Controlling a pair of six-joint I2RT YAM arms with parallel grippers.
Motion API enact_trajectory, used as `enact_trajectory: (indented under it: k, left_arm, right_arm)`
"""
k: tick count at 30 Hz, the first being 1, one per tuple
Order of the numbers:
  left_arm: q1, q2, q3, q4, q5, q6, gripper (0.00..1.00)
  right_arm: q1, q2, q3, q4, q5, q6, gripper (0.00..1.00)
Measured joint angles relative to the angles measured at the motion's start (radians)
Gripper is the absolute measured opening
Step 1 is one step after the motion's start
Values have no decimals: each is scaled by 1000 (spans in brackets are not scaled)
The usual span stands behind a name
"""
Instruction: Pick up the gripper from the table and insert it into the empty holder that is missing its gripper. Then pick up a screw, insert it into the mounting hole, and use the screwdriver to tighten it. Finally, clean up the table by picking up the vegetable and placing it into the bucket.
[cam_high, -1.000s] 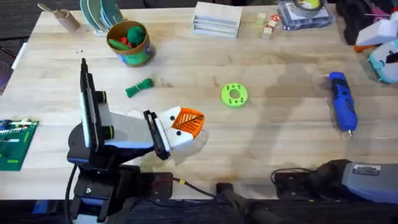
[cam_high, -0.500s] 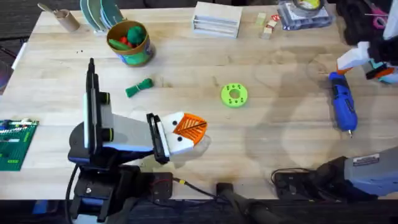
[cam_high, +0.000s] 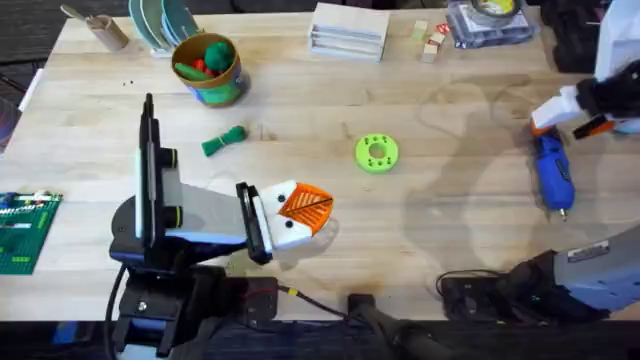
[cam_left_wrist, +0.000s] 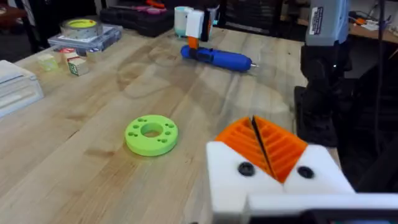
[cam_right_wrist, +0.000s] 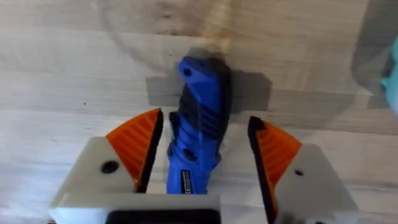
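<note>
Two claws, very different jobs right now. My right claw (cam_right_wrist: 202, 155) has dropped from the far corner onto the screwdriver (cam_high: 551, 172) over the last second, and now sits wide open, orange pads (cam_right_wrist: 138, 146) straddling the blue handle without touching. I'd say squeezing comes next. Left claw (cam_left_wrist: 264, 146) is pinched shut on nothing, parked near the green disc (cam_high: 376, 153). The vegetable (cam_high: 223, 140) is on the bench (cam_high: 430, 215) just beside the bucket (cam_high: 208, 68), so cleanup's pending.
</note>
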Motion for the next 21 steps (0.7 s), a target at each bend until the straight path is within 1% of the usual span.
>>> enact_trajectory:
  k: [5,9,15,17,20,21]
  left_arm:
    - [0,0,0,0,2,0,17]
    - [0,0,0,-1,2,0,17]
    - [0,0,0,-1,2,0,17]
    - [0,0,0,-1,2,0,17]
    - [0,0,0,-1,2,0,17]
    - [0,0,0,-1,2,0,17]
  right_arm:
    - [0,6,-62,23,5,-23,857]
    - [0,6,-123,92,6,-26,857]
    - [0,-10,-166,138,22,-32,857]
    - [0,-14,-173,143,26,-35,829]
    - [0,-15,-175,149,33,-39,746]
    - [-1,-15,-175,152,34,-40,704]
